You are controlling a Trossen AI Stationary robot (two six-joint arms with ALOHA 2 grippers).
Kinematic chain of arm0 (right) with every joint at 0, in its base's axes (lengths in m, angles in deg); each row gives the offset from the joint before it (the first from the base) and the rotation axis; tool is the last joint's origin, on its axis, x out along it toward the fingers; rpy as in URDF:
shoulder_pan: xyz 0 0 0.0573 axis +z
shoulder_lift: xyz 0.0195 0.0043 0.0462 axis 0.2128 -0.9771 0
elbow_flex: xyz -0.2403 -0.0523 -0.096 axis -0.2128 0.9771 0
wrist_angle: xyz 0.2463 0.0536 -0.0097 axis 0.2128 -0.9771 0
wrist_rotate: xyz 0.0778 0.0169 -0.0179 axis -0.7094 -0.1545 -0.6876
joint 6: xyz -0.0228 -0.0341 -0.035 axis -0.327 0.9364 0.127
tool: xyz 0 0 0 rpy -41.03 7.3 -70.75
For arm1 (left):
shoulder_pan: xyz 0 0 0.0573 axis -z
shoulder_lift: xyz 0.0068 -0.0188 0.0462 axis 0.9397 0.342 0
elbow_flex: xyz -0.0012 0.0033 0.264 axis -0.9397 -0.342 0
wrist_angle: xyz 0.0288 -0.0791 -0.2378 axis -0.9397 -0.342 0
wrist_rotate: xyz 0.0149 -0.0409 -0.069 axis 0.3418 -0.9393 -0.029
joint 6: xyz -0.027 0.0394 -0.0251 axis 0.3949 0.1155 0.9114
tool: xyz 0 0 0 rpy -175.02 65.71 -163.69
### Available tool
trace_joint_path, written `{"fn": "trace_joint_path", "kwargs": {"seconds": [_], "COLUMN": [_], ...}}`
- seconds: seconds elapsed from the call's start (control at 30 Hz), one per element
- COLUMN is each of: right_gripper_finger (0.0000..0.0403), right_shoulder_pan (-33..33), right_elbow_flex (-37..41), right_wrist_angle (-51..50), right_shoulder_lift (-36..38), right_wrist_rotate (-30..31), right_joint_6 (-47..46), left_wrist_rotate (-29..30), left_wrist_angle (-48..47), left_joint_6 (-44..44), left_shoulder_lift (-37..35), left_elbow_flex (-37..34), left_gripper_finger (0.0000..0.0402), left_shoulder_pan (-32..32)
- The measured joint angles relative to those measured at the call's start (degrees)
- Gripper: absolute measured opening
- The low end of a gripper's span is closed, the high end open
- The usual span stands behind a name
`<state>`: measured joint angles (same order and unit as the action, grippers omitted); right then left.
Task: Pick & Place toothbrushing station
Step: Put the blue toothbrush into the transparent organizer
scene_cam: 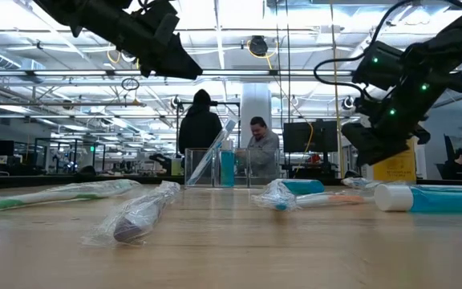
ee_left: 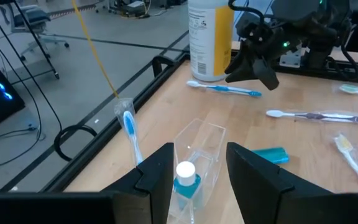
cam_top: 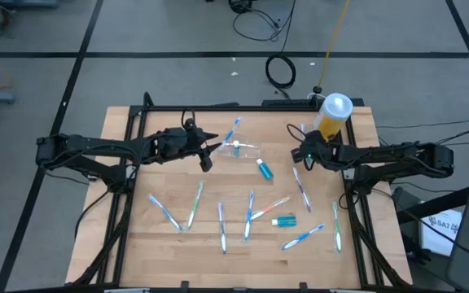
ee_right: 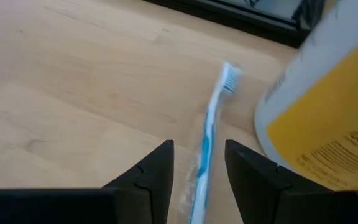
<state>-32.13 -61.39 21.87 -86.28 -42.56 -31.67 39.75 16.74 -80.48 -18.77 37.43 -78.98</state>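
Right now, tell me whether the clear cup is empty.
Not empty: the clear cup holds a teal toothpaste tube and a toothbrush.

The yellow bottle (ee_left: 211,38) near the table's far right corner carries a white panel of small dark print in the left wrist view, but none of its words can be made out. In the right wrist view its yellow label shows a few dark letters at the rim, possibly a word's end, too cut off to read. Off the table's right edge in the high view, a white box (cam_top: 444,221) bears marks too small to read.
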Motion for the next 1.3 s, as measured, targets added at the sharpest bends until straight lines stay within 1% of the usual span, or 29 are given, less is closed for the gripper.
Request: {"fn": "trace_joint_path", "kwargs": {"seconds": [0.13, 0.4, 0.5, 0.67, 0.83, 0.97, 1.1, 1.17, 1.23, 1.3], "right_gripper_finger": [0.0137, 0.0138, 0.0139, 0.0133, 0.0105, 0.0064, 0.0022, 0.0017, 0.0017, 0.0022], "right_shoulder_pan": [-0.12, -0.32, -0.76, -1.42, -1.48, -1.48, -1.54, -1.52, -1.45, -1.38], "right_elbow_flex": [1.63, 9.12, 12.03, 16.45, 18.98, 20.47, 20.94, 20.94, 20.85, 20.87], "right_wrist_angle": [1.98, 11.71, 15.93, 21.98, 22.55, 25.01, 29.12, 31.80, 35.42, 39.45], "right_shoulder_lift": [0.00, 0.00, 0.00, 0.09, 0.18, 0.16, -0.02, -0.09, -0.11, -0.08], "right_wrist_rotate": [-0.87, -1.65, -1.70, -5.57, -6.13, -6.32, -8.79, -11.23, -15.11, -16.85], "right_joint_6": [-1.59, -1.63, -3.14, -2.51, -1.17, -0.65, 2.22, 4.11, 7.13, 9.83], "left_wrist_rotate": [0.00, 0.02, 0.02, 0.02, 0.02, 0.02, 0.02, 0.02, 0.02, 0.02], "left_wrist_angle": [-0.03, 1.48, 1.87, 3.14, 4.47, 4.49, 4.47, 4.47, 4.35, 4.27], "left_joint_6": [0.00, 0.00, 0.00, -0.20, -0.18, -0.13, -0.09, -0.07, -0.05, -0.04], "left_shoulder_lift": [0.00, 0.00, 0.00, 0.00, 0.00, 0.00, 0.00, 0.00, 0.00, 0.00], "left_elbow_flex": [0.00, 0.00, 0.00, 0.00, 0.00, 0.00, 0.00, 0.00, 0.00, 0.00], "left_gripper_finger": [0.0154, 0.0154, 0.0154, 0.0154, 0.0154, 0.0154, 0.0154, 0.0154, 0.0154, 0.0154], "left_shoulder_pan": [0.00, 0.00, 0.00, 0.00, 0.00, 0.00, 0.00, 0.00, 0.00, 0.00]}}
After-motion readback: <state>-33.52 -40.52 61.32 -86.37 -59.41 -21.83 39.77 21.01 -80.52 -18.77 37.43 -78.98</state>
